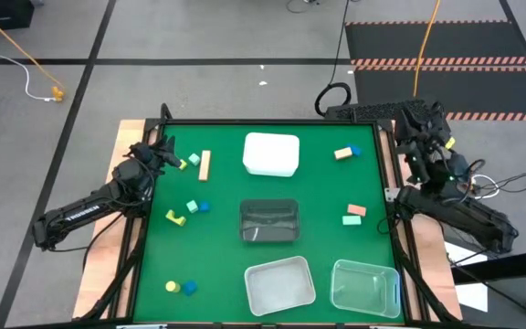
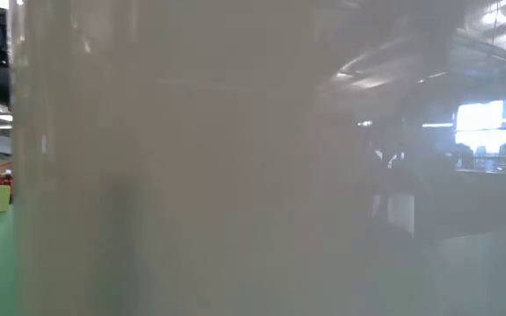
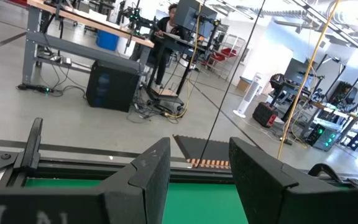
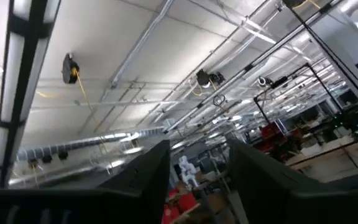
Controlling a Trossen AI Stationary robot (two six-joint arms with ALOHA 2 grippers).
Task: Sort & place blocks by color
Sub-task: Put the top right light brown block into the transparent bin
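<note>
Both sets of jaws are standing apart with bare gaps between them and are pinching nothing: the left gripper (image 3: 197, 180) is showing only floor and green mat between its 2 dark fingers, and the right gripper (image 4: 194, 180) is pointing up at the ceiling. Taking the opaque white rectangular tub (image 1: 271, 153) as the landmark, the left gripper (image 1: 164, 149) is waiting well to its left at the mat's edge, and the right gripper (image 1: 420, 123) is waiting well to its right, off the green felt-like mat (image 1: 226, 265). Sorting appears not to have begun: the small solid-colour blocks (image 1: 193, 207) are lying loose on the mat, none in any tub as far as the high view shows. To the left of the white tub are lying a mint cube, a yellow piece and a tan bar; farther down on that side, mint, yellow and blue pieces in 2 small clusters; to its right, 2 pairs mixing orange or salmon, blue and mint. Just below the white tub is sitting a dark smoky tub (image 1: 269, 221), and below that an opaque light-grey tub and a clear tub, round-cornered and seemingly empty. The blocks are looking matte, hard and sharp-edged. The low view is blocked by a pale tub wall.
</note>
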